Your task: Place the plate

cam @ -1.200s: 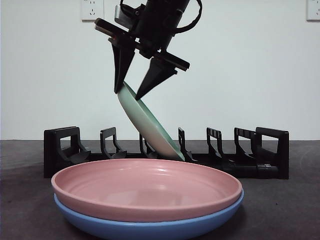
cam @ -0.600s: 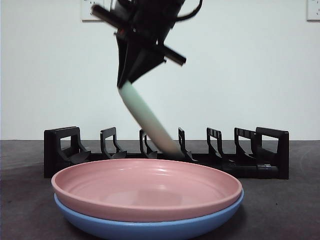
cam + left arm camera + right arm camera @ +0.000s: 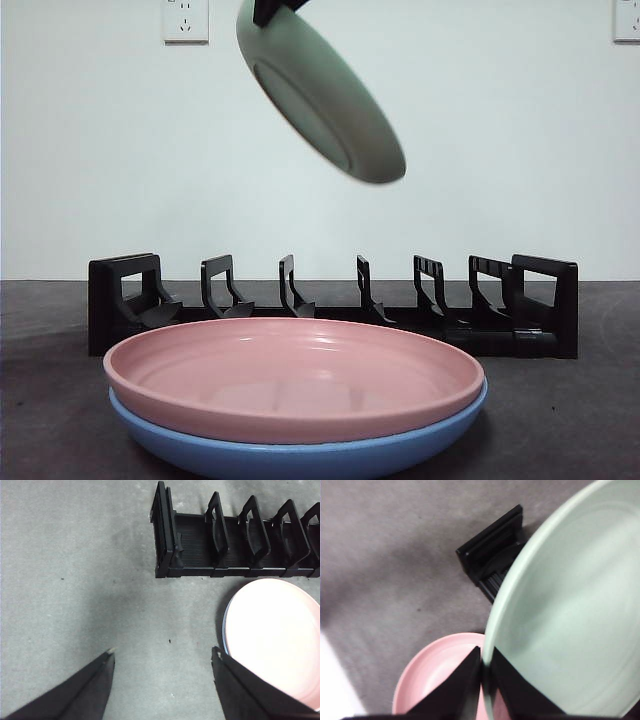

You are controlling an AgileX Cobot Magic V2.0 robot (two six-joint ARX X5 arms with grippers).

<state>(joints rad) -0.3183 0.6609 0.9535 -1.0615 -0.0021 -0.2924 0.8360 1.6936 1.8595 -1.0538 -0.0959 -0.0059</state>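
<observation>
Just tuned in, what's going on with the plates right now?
The right gripper has its fingers clamped on the rim of the green plate and holds it tilted in the air, high above the black rack, whose slots hold nothing. The pink plate sits stacked on the blue plate in front of the rack. The left gripper hovers open over the table, holding nothing.

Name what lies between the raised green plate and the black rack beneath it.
Nothing: in the front view only bare wall shows between the green plate, clamped in the right tool, and the rack.
</observation>
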